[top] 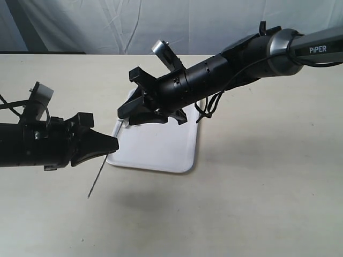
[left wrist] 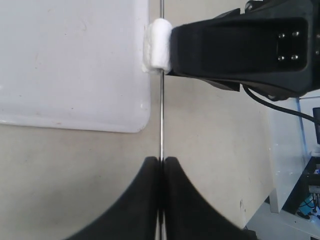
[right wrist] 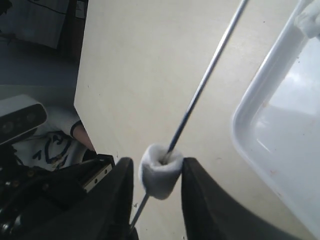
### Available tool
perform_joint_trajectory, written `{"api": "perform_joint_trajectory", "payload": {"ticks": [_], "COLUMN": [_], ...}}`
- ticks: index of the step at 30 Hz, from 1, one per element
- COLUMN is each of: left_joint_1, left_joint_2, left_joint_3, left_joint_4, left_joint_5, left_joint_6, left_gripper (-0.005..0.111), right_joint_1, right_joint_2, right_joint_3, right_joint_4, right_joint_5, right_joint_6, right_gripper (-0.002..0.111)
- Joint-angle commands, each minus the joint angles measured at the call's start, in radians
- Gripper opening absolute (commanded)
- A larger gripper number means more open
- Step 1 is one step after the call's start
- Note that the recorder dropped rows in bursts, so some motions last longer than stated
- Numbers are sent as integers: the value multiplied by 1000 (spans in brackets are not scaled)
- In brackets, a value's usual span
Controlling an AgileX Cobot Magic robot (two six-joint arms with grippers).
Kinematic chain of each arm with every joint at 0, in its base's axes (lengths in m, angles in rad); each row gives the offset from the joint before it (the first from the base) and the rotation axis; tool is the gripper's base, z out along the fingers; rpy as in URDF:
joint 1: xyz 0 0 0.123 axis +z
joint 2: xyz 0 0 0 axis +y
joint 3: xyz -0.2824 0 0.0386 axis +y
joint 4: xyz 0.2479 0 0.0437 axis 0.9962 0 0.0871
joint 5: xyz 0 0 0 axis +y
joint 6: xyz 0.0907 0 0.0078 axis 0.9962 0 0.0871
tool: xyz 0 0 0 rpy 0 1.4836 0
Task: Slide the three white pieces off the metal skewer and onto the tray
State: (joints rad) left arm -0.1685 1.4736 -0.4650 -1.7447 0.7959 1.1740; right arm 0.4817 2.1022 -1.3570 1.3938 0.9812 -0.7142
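Observation:
My left gripper is shut on the thin metal skewer, which slants up toward the white tray's left edge. One white piece is threaded on the skewer beside the tray's rim. My right gripper straddles that piece. One finger touches it and a narrow gap shows at the other finger. A small white lump lies at the tray's rim, and I cannot tell whether it is a piece. No other pieces show.
The beige table surrounds the tray on all sides. The skewer's free tip hangs over the table near the front. The right arm reaches across the tray's far side. White cloth hangs behind the table.

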Motion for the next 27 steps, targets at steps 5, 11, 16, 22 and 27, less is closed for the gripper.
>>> {"api": "perform_joint_trajectory", "payload": {"ticks": [5,11,16,22,27], "left_joint_1": [-3,-3,-3,-3,-3], "left_joint_2": [4,4,4,-26,-84], "left_joint_3": [-4,-4,-1,86,202], "left_joint_4": [0,0,0,0,0], "left_joint_5": [15,22,49,79,87], "left_joint_6": [4,11,13,26,41], "left_gripper": [0,0,0,0,0], "right_joint_1": [-3,-3,-3,-3,-3], "right_joint_2": [-3,-3,-3,-3,-3], "right_joint_3": [-4,-4,-4,-4,-4], "right_joint_4": [13,17,17,17,17], "right_joint_5": [14,9,-7,-95,-181], "right_joint_6": [-11,-35,-38,-55,-57], "right_gripper": [31,15,16,16,16]}}
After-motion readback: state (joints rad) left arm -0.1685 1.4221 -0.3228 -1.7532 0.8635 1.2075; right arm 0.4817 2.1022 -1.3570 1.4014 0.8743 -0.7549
